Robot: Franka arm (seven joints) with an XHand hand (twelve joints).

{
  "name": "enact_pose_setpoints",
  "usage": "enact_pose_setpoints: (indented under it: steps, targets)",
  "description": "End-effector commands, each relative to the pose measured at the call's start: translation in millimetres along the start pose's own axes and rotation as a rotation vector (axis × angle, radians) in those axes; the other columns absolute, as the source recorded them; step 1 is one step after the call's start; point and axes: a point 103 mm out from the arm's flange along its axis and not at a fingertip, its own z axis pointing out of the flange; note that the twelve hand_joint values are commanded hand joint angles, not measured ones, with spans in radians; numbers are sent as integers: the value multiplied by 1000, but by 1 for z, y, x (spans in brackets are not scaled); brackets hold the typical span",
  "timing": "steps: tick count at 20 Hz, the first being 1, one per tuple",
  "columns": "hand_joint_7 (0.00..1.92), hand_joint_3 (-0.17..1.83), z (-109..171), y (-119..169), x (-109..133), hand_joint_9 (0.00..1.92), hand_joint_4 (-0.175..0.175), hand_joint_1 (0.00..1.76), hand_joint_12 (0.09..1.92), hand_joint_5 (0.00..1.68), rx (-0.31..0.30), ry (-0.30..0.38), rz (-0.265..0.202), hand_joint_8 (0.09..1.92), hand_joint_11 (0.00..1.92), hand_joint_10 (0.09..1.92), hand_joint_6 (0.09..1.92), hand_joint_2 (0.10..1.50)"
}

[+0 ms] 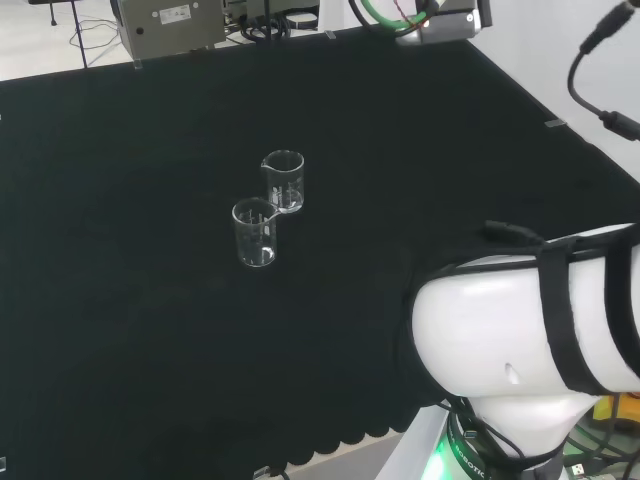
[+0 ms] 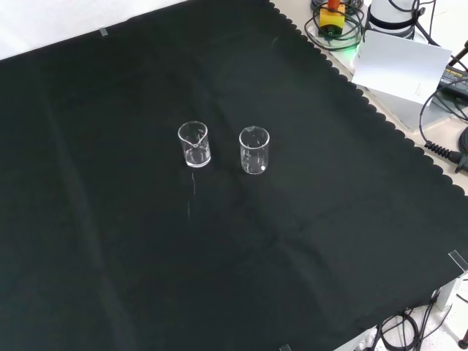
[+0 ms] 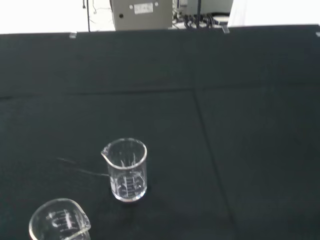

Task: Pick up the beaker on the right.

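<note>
Two small clear beakers stand upright on the black cloth (image 1: 150, 330), near the middle of the bench, apparently empty.

In the head view the right one (image 1: 284, 181) sits at about 1 o'clock from its neighbour (image 1: 254, 232), the two just beside each other, possibly touching. In the front view they stand side by side with a gap, this beaker likely the one at 9 o'clock (image 2: 194, 144), going by the quarter turn between views.

Judged handling: light, rigid, smooth-walled, slippery, breakable if tipped or squeezed hard. Best hold looks like mid-wall, thumb opposite fingers, coming from the side away from the neighbour.

Look: straight glass wall, printed scale marks, small pouring lip, thick base.

Hand: well above the table; cannot tell whether it is open or closed, or whether it holds anything.
</note>
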Motion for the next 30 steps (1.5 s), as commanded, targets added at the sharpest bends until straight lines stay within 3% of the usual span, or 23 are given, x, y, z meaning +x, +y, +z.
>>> enact_pose_setpoints:
  steps: [1, 5, 11, 21, 26, 28, 30]
  targets:
    - [0, 121, 46, 43, -12, 56, -41, 62, 1255, 320, 45, 23, 18, 299, 0, 671, 87, 1389]
    - [40, 103, 73, 73, -20, 129, -43, 149, 1305, 322, 36, 75, -2, 378, 0, 695, 87, 1350]
    - [58, 57, 115, 105, -28, 250, -48, 401, 1414, 328, 74, 154, -15, 548, 9, 734, 87, 1216]
    - [130, -44, 179, 122, -19, 341, -40, 758, 1419, 366, 134, 283, -75, 623, 65, 737, 87, 1013]
    - [139, -90, 209, 128, -11, 348, -37, 753, 1410, 389, 184, 331, -98, 635, 79, 715, 87, 951]
    - [139, -102, 221, 133, -8, 342, -36, 749, 1410, 388, 233, 350, -107, 636, 78, 710, 87, 933]
    - [129, -111, 231, 136, -4, 330, -31, 757, 1410, 379, 225, 377, -118, 632, 73, 704, 87, 922]
